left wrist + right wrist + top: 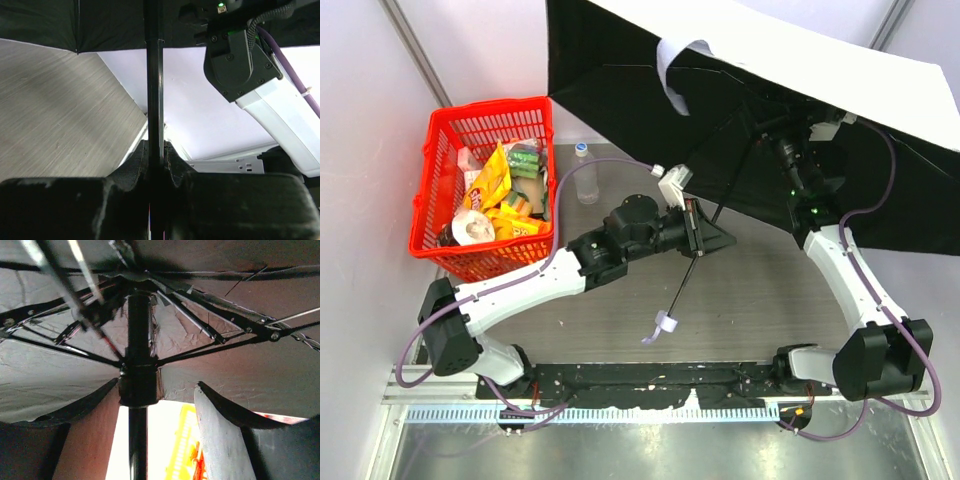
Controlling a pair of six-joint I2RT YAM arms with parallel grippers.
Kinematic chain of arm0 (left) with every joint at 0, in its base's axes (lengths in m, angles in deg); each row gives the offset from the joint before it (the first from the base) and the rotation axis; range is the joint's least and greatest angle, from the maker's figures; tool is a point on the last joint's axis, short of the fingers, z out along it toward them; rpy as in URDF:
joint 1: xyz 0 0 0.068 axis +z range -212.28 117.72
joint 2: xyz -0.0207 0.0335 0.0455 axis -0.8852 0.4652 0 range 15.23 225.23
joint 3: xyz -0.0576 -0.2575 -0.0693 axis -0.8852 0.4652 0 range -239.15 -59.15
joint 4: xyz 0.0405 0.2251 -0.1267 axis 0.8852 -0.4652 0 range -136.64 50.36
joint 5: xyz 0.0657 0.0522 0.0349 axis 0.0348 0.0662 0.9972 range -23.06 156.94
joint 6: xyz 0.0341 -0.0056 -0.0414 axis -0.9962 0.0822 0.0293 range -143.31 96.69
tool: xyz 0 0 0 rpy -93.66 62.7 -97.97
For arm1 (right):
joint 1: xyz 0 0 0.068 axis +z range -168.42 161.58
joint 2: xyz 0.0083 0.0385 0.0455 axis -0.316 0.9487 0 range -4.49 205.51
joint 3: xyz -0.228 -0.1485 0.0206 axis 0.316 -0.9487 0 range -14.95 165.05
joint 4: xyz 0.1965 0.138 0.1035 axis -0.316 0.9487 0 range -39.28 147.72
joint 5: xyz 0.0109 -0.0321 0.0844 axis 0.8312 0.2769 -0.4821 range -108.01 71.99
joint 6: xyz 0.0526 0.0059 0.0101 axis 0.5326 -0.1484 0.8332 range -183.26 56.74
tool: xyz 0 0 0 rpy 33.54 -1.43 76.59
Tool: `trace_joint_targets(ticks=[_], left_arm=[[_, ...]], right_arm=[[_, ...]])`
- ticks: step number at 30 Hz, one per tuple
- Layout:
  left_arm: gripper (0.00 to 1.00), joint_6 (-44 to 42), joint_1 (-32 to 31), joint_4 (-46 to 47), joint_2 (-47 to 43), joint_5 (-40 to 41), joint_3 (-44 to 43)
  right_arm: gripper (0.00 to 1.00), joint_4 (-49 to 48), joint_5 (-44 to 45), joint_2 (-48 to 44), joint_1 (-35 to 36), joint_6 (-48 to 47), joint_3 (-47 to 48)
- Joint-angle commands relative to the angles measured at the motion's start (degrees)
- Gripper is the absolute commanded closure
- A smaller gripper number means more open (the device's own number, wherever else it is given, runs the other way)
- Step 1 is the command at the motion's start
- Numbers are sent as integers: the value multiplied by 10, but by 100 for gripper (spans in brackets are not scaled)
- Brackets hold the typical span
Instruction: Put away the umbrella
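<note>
The umbrella point(650, 90) stands open over the back of the table, its dark underside facing me and a white outer edge along the top right. Its thin black shaft point(720, 205) slants down to the small handle with a light strap point(667, 322). My left gripper point(705, 238) is shut on the shaft point(154, 90), whose rod runs straight up between the left gripper's point(155, 150) jaws. My right gripper point(782, 140) is up under the canopy. In the right wrist view the right gripper point(156, 385) is open around the black runner point(139, 382); a gap shows on its right side.
A red basket point(450, 200) filled with snack packets stands at the back left. A clear bottle point(585, 172) stands just right of it. The right arm's wrist point(240, 60) is higher than the left gripper, off to its right. Metal ribs point(215, 332) spread out around the runner.
</note>
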Motion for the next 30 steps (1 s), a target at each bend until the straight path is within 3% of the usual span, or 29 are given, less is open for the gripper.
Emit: trace_joint_targets(ticks=[1,9,12,16,18,19,23,26,30], left_arm=[[100,-27,-7,56,-12,-5,-31],[100,-21,-11,56,-31,34,-9],[100,-16,-10,63,-31,28,-5],[100,-12,-11,65,-29,21,-4],[100,-15,-11,66,-30,21,-2],[100,-18,-11,64,-31,22,-3],[100,-54,-10,42,-37,49,0],[100,-105,1,-1,-34,110,-2],[100,-60,64,-9,-2,23,-22]], right_arm=[[36,-14,53,-21,1,-31,31],[34,-21,67,-15,-19,9,36],[39,-47,42,3,-30,27,44],[58,-53,32,18,-35,33,52],[78,-45,25,23,-36,30,58],[99,-41,25,25,-37,31,58],[100,26,5,34,-47,14,85],[100,15,-101,47,-50,47,92],[100,-27,-200,5,-25,78,28]])
